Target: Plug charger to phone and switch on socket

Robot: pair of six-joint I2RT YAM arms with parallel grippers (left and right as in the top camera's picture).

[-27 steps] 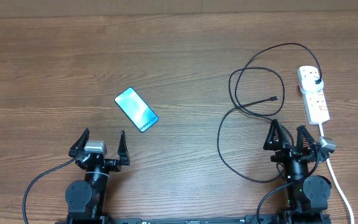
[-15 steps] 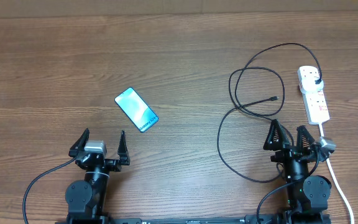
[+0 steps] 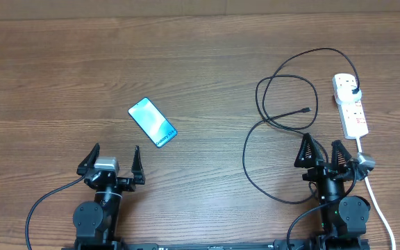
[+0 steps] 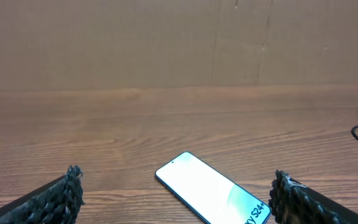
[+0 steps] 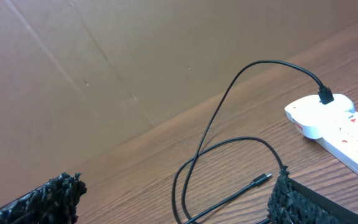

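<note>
No mvmt, 1 phone (image 3: 152, 122), 1 charger (image 3: 298, 112), 1 socket (image 3: 353, 115)

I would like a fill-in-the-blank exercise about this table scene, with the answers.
The phone lies screen ____.
The left gripper and the right gripper are both ____.
The charger is plugged into the socket, not yet into the ____.
Answers: up; open; phone.
</note>
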